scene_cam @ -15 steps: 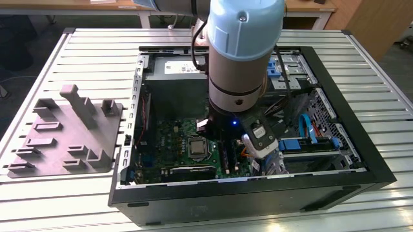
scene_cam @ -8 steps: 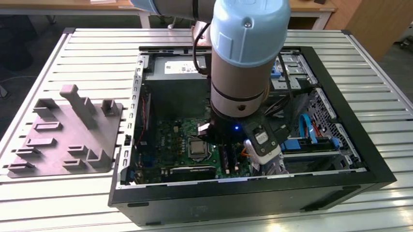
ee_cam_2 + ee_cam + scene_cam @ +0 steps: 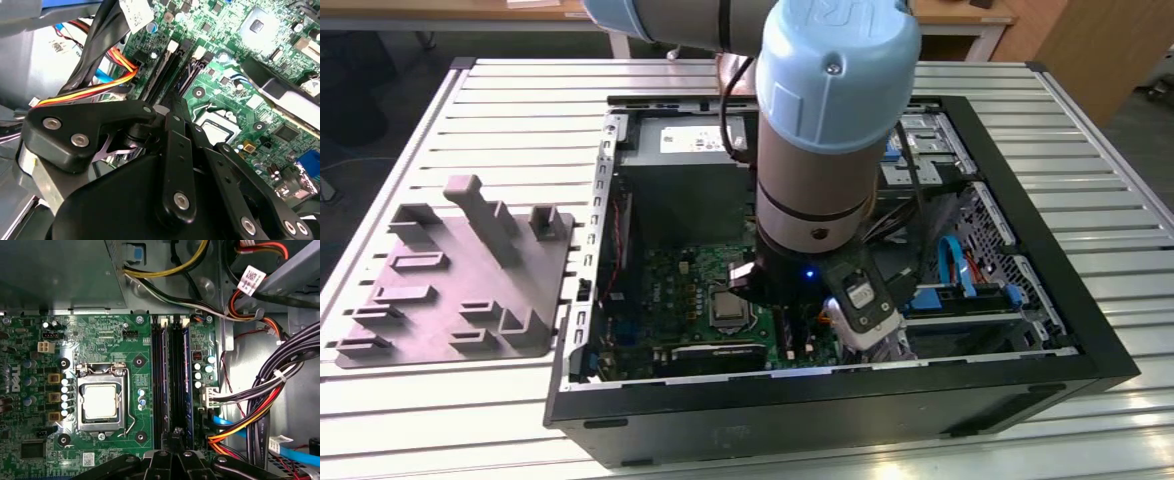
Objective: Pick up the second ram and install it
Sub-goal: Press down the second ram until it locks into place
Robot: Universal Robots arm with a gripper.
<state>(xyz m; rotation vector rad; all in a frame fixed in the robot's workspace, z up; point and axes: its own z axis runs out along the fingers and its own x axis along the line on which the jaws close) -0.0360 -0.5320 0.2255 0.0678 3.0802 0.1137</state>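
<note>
The gripper [image 3: 172, 452] is reaching down inside the computer case [image 3: 1014, 385], over the motherboard's memory slots [image 3: 172, 390]. The second ram [image 3: 186, 385] is sitting in its slot, apparently inserted. The fingers are shut, with nothing between them.

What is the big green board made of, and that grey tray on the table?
The green board looks like rigid, glossy circuit-board laminate: flat, lacquered green, studded with soldered parts. The grey tray looks like matte moulded plastic, judging by its even dull colour and rounded posts; painted metal can't be ruled out.
</note>
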